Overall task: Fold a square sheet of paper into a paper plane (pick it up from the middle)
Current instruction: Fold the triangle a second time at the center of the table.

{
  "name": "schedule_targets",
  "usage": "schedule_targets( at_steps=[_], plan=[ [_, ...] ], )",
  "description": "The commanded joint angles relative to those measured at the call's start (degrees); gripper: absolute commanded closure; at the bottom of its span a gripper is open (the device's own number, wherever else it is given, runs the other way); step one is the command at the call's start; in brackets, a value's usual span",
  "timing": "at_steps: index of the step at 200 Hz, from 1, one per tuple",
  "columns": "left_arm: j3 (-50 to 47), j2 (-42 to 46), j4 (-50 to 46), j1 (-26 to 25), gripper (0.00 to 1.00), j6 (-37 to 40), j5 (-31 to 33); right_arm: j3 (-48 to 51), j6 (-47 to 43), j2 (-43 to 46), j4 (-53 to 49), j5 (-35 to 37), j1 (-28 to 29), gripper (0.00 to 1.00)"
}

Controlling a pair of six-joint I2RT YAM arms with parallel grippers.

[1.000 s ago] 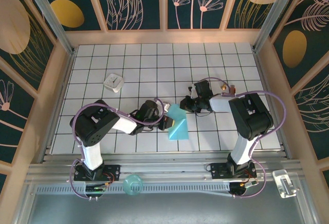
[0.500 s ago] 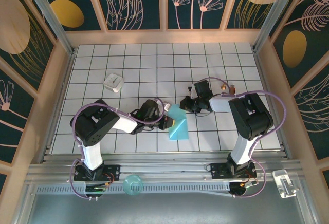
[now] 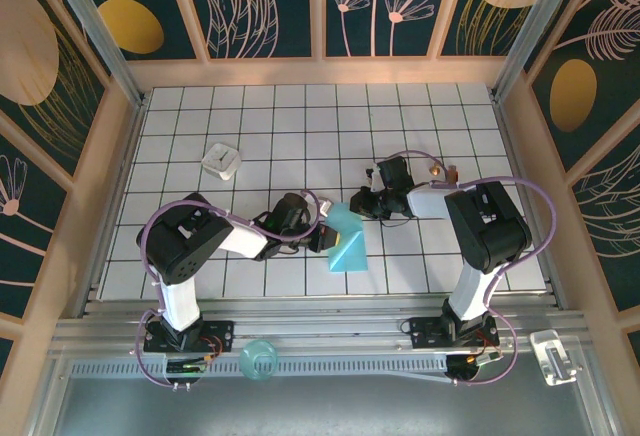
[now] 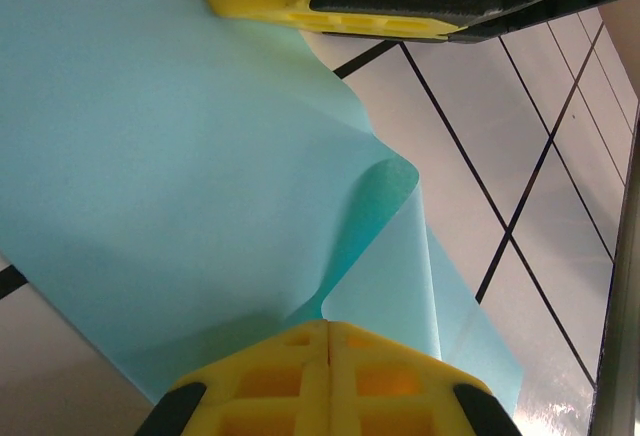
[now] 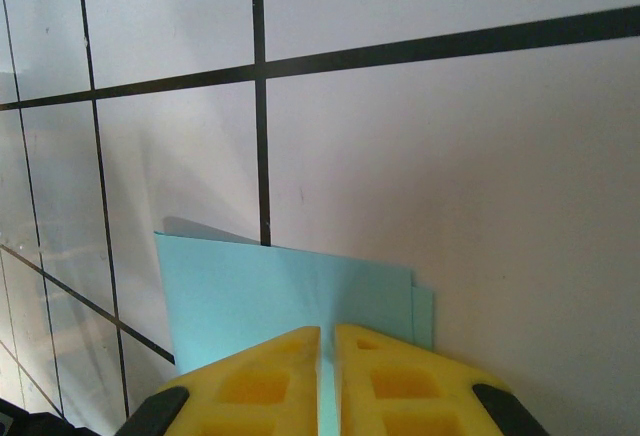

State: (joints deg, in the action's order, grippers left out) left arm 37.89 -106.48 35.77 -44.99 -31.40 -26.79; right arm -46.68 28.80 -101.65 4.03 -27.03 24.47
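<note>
The left gripper (image 3: 320, 239) has its jaws pressed together, tips against the left edge of the light-blue sheet of paper (image 3: 347, 251), which lies partly folded and curled near the front middle of the worktop (image 3: 400, 116). The right gripper (image 5: 327, 341) is at the sheet's upper right edge, jaws almost closed.

Bright, even light falls from overhead onto the white bench (image 3: 400, 116), leaving soft, short shadows. Close up, the foreground blurs slightly and a faint sheen glazes the tiles (image 4: 560, 256).
</note>
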Motion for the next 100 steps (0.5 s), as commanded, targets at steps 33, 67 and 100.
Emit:
schedule_targets(
  at_steps=[33,67,100],
  plan=[
    [1.2,-0.29,-0.49,0.18,1.0,-0.21,-0.69,0.45,-0.92,-1.55,-1.95,1.64,0.8,0.88],
    [0.97,-0.02,-1.3,0.18,1.0,-0.07,-0.31,0.45,-0.93,-1.48,-2.0,1.63,0.77,0.87],
    [0.77,-0.84,-2.99,0.16,1.0,0.52,0.76,0.45,-0.94,-1.47,-1.9,1.56,0.76,0.88]
  ],
)
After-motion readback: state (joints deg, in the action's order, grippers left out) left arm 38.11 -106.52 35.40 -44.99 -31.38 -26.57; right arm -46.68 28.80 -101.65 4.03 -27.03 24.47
